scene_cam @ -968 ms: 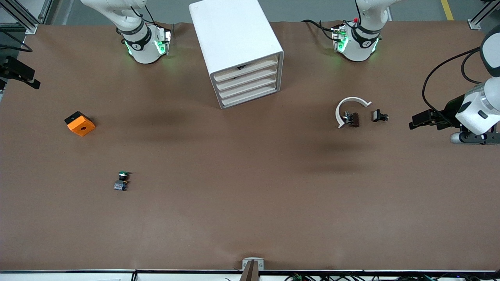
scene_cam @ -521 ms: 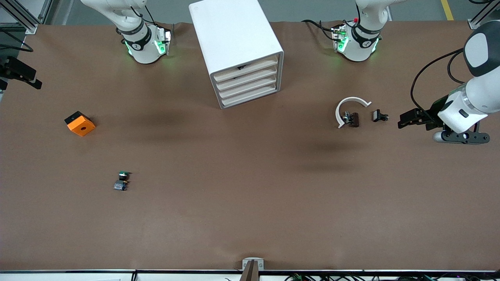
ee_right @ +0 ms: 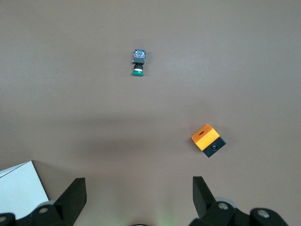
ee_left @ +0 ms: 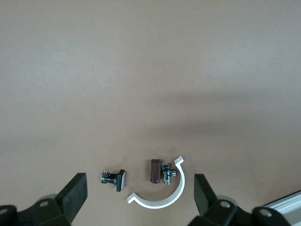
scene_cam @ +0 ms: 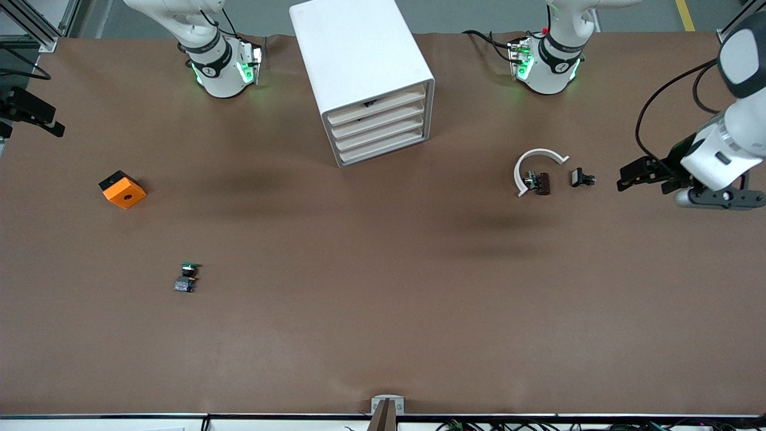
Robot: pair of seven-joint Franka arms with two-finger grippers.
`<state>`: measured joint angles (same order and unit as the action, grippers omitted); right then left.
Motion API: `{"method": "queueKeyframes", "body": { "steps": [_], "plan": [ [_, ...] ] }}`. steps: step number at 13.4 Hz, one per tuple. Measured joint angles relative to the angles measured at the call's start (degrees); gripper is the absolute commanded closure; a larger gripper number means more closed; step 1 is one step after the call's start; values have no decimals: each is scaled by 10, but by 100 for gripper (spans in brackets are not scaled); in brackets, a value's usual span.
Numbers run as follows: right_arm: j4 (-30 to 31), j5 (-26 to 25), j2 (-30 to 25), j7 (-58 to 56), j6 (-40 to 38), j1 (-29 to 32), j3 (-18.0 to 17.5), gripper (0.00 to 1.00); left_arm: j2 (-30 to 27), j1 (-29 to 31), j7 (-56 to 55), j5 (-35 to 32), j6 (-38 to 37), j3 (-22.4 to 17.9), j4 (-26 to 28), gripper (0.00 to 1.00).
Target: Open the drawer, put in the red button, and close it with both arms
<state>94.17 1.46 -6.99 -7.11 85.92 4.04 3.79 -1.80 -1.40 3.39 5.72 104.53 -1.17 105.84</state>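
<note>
The white cabinet (scene_cam: 359, 66) stands between the arm bases, and its top drawer (scene_cam: 378, 108) and the three drawers under it are all shut. A small dark thing (scene_cam: 368, 103) shows in the gap above the top drawer. A dark red-capped button shows by the white clamp. My left gripper (scene_cam: 624, 178) is open and empty in the air at the left arm's end. In its wrist view (ee_left: 138, 195) it is over bare table beside a white clamp. My right gripper (ee_right: 138, 195) is open and empty, high over the right arm's end.
A white curved clamp (scene_cam: 534, 160) lies around a dark red-capped button with a silver fitting (scene_cam: 538, 182); a black square-capped switch (scene_cam: 581, 178) lies beside it. A green-capped switch (scene_cam: 188, 276) and an orange cube (scene_cam: 122, 190) lie toward the right arm's end.
The left gripper swung in toward the white clamp, then drew back a little and shifted toward the bases. Nothing on the table moved.
</note>
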Motion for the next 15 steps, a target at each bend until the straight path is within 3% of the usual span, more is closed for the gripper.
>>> {"method": "queueKeyframes", "body": {
  "steps": [5,15],
  "plan": [
    [0,0,0,0,0,0,0,0,-39,2,-15,-66,-2,19,-20,0],
    [0,1,0,-1,0,0,0,0,-49,20,-82,-61,-31,22,-55,0]
  ]
}}
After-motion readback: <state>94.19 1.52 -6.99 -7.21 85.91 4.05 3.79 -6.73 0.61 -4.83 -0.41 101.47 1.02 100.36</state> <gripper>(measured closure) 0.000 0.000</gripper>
